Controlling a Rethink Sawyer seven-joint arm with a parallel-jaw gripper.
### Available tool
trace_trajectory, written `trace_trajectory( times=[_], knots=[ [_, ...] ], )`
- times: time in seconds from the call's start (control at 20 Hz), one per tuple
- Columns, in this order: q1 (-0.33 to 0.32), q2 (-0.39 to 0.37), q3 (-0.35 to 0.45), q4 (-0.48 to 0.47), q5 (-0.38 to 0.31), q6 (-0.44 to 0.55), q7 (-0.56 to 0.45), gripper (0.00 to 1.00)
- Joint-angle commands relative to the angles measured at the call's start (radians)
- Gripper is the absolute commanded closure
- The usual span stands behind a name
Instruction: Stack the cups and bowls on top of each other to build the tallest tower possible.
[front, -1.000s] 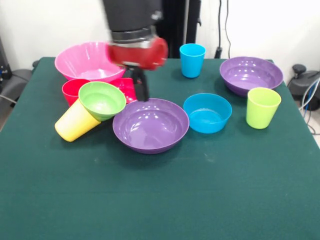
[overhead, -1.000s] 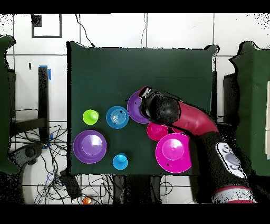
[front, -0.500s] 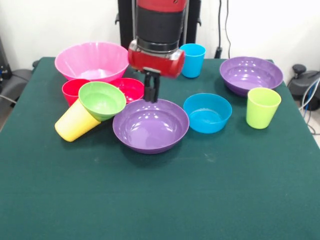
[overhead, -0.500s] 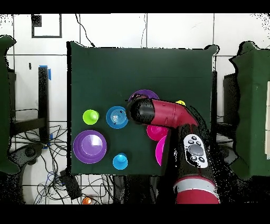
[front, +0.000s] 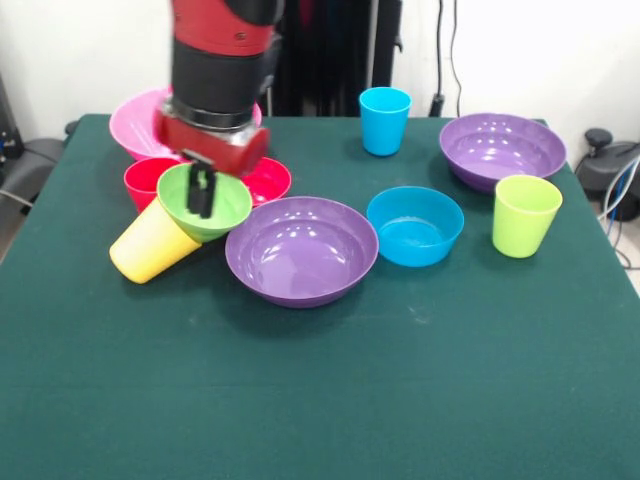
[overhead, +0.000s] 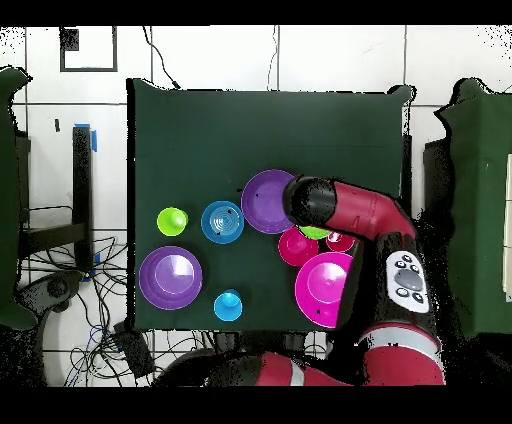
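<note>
A: Take the near purple bowl (front: 301, 249) in the middle of the counter (front: 320, 400) as the marker. What lies to its left in the front view?

B: The yellow cup (front: 150, 243) lies tipped on its side, its long axis slanting, base toward the lower left and mouth toward the upper right. The green bowl (front: 205, 200) sits over that mouth, tilted so its opening faces up and toward the camera. Behind them are a red cup (front: 146, 182), the pink bowl (front: 135, 122) and the small red bowl (front: 266, 179).

A: And the end effector (front: 201, 192)?

B: It hangs over the green bowl's hollow, left of the marker, its dark fingers close together. Whether they pinch the bowl or touch it, I cannot tell.

A: To the right of the marker?

B: The blue bowl (front: 415, 225) stands upright just beside it. Further right stands the lime cup (front: 525, 215), mouth up, long axis vertical. Behind, the blue cup (front: 384, 120) is upright too, and the second purple bowl (front: 502, 149) sits beyond the lime cup.

A: Is anything stacked?

B: Only the green bowl on the tipped yellow cup. In the overhead view the arm (overhead: 350, 212) covers that pair.
</note>
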Motion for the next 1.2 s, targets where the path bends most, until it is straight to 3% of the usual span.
trace_trajectory(
  times=[0.05,0.85,1.2],
  knots=[
    [-0.029,0.06,0.039,-0.106,-0.011,0.078,0.033,1.0],
    [-0.094,0.057,0.103,-0.121,0.016,0.155,-0.014,1.0],
    [-0.145,-0.01,0.18,-0.058,0.06,0.206,-0.049,1.0]
  ],
)
